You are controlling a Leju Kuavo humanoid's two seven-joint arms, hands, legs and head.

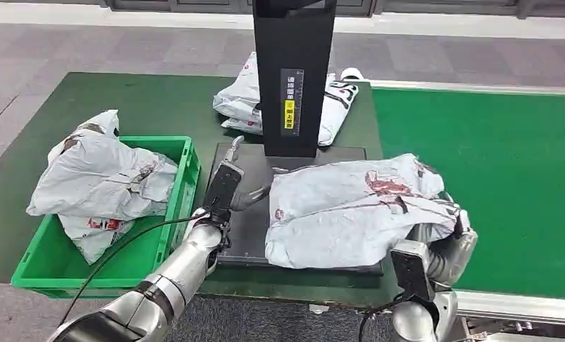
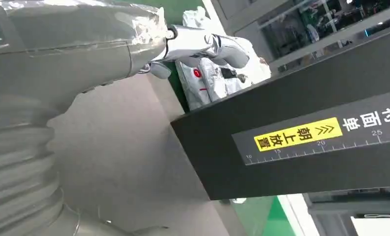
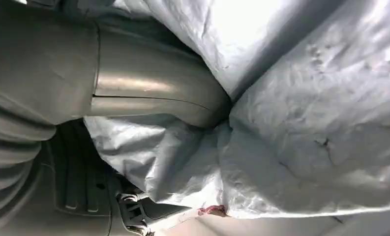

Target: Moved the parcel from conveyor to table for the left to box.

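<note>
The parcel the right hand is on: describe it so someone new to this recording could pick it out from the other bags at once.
Start at the black scanner stand mid-table. On the black plate at its foot lies a wide, crumpled grey parcel with red and dark markings. Unlike the bags in the green crate or those behind the stand, the right hand grips its edge, and the left hand hovers beside it.

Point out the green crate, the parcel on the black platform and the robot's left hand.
green crate [image 1: 185, 153]: head view, right rim.
parcel [image 1: 350, 210]: head view, middle of bag.
left hand [image 1: 226, 187]: head view, back of hand.
</note>
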